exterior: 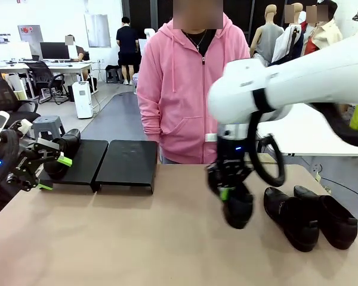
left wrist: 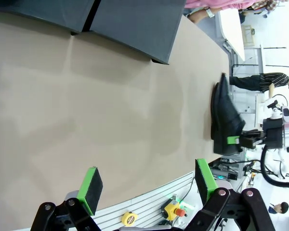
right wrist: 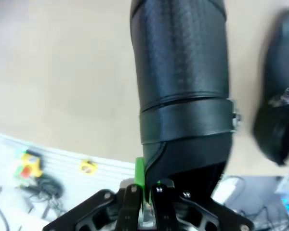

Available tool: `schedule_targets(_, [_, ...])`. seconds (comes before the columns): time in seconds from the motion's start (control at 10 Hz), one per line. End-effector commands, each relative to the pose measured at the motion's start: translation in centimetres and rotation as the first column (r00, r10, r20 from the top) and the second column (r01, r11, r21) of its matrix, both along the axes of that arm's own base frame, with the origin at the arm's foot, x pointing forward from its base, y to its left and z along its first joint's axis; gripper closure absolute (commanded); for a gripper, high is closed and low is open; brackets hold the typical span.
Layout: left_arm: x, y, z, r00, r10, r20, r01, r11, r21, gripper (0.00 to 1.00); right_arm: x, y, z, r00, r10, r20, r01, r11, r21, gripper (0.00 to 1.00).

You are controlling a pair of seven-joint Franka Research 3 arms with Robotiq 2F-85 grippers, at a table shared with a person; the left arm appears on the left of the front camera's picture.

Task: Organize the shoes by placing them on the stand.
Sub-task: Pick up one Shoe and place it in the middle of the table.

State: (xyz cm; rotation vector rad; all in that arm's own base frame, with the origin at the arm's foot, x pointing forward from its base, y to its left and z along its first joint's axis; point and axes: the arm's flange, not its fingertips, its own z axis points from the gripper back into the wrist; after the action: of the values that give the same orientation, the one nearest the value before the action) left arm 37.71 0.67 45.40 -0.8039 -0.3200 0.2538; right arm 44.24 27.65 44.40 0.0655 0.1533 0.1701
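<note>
My right gripper (exterior: 229,192) is shut on the rim of a black shoe (exterior: 238,208) and holds it just above the table, right of the middle. The right wrist view shows that shoe (right wrist: 183,82) stretching away from the closed right gripper (right wrist: 144,185). Two more black shoes (exterior: 292,217) (exterior: 333,219) lie side by side on the table at the right. The black stand (exterior: 128,162) sits at the far left of the table, with one shoe (exterior: 64,149) on its left end. My left gripper (exterior: 52,173) hangs open and empty in front of that end. In the left wrist view, its green pads (left wrist: 90,185) stand wide apart over bare table.
A person in a pink hoodie (exterior: 188,89) stands at the far edge behind the stand, arms down. The tan tabletop (exterior: 137,232) between the stand and the shoes is bare. A white table (exterior: 310,134) stands behind at the right.
</note>
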Motion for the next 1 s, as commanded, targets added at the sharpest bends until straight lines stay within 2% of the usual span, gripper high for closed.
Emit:
schedule_targets(0.0, [0.0, 0.2, 0.1, 1.0, 0.001, 0.002, 0.0, 1.0, -0.013, 0.0, 1.6, 5.3, -1.7, 0.999, -0.028, -0.026, 0.031, 0.992, 0.123, 1.0])
schedule_targets(0.1, [0.0, 0.2, 0.1, 1.0, 0.001, 0.002, 0.0, 1.0, -0.013, 0.0, 1.4, 7.8, -3.3, 0.996, -0.083, -0.027, 0.085, 0.993, 0.079, 1.0])
schedule_targets(0.2, [0.0, 0.2, 0.1, 1.0, 0.001, 0.002, 0.0, 1.0, -0.013, 0.0, 0.2, 9.8, -4.3, 0.994, -0.092, -0.052, 0.095, 0.994, 0.048, 1.0])
schedule_targets(0.3, [0.0, 0.2, 0.1, 1.0, 0.001, 0.002, 0.0, 1.0, -0.013, 0.0, -1.1, 10.4, -4.5, 0.995, -0.064, -0.07, 0.07, 0.995, 0.072, 1.0])
schedule_targets(0.5, [0.0, 0.2, 0.1, 1.0, 0.001, 0.002, 0.0, 1.0, -0.013, 0.0, -4.1, 11.5, -5.4, 0.989, -0.126, -0.071, 0.127, 0.992, 0.017, 1.0])
schedule_targets(0.6, [0.0, 0.2, 0.1, 1.0, 0.001, 0.002, 0.0, 1.0, -0.013, 0.0, -3.9, 11.0, -5.8, 0.98, -0.192, -0.058, 0.192, 0.981, -0.01, 1.0])
schedule_targets(0.7, [0.0, 0.2, 0.1, 1.0, 0.001, 0.002, 0.0, 1.0, -0.013, 0.0, -3.4, 11.7, -6.4, 0.979, -0.178, -0.1, 0.18, 0.983, 0.014, 1.0])
schedule_targets(0.9, [0.0, 0.2, 0.1, 1.0, 0.001, 0.002, 0.0, 1.0, -0.013, 0.0, -2.2, 11.7, -7.0, 0.975, -0.201, -0.093, 0.201, 0.98, -0.003, 1.0])
